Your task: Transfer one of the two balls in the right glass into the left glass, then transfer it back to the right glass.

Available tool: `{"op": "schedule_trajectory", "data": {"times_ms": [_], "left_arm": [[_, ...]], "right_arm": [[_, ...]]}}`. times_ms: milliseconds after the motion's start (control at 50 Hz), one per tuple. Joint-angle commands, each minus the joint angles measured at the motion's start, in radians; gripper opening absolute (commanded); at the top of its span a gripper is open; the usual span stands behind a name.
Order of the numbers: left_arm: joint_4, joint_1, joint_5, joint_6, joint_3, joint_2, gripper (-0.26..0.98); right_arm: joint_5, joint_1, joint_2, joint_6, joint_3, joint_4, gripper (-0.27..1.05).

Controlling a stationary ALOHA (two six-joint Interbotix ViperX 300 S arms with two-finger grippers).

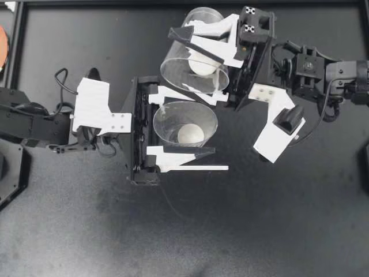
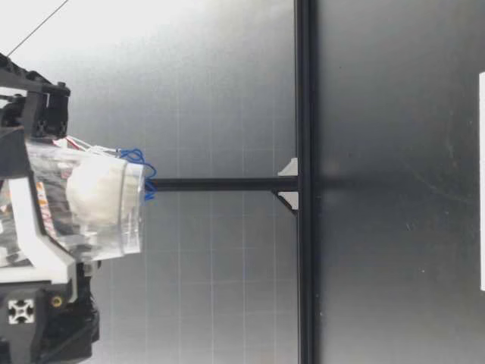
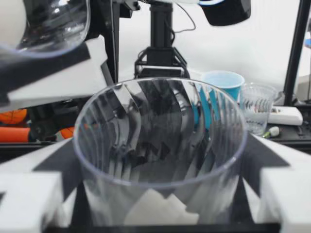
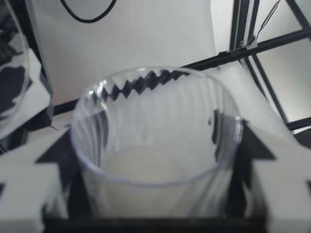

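Right pincer [image 1: 184, 60] — right glass's [image 1: 176, 72] ball [image 4: 141, 167] faint

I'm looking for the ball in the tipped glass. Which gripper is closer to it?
Right. My right gripper is shut on the tipped glass around that ball; my left gripper holds the other glass, just beside it.

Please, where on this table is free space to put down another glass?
Widest bare table lies beside the left glass, on the side away from the right glass. A smaller bare patch lies between my left arm and the black rail. The middle is crowded: both held glasses sit close together.
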Motion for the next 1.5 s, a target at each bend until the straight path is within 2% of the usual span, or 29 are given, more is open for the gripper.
{"op": "schedule_trajectory", "data": {"times_ms": [0,280,1480], "left_arm": [[-0.002,0.005,-0.006,0.002,-0.012,-0.031,0.60],[-0.002,0.006,-0.008,0.002,-0.012,-0.032,0.60],[-0.006,0.023,-0.008,-0.005,-0.009,-0.032,0.60]], "right_arm": [[-0.018,0.000,-0.006,-0.031,-0.011,-0.002,0.43],[-0.083,0.002,0.012,-0.080,-0.006,0.003,0.43],[-0.110,0.000,0.026,-0.172,-0.005,0.000,0.43]]}}
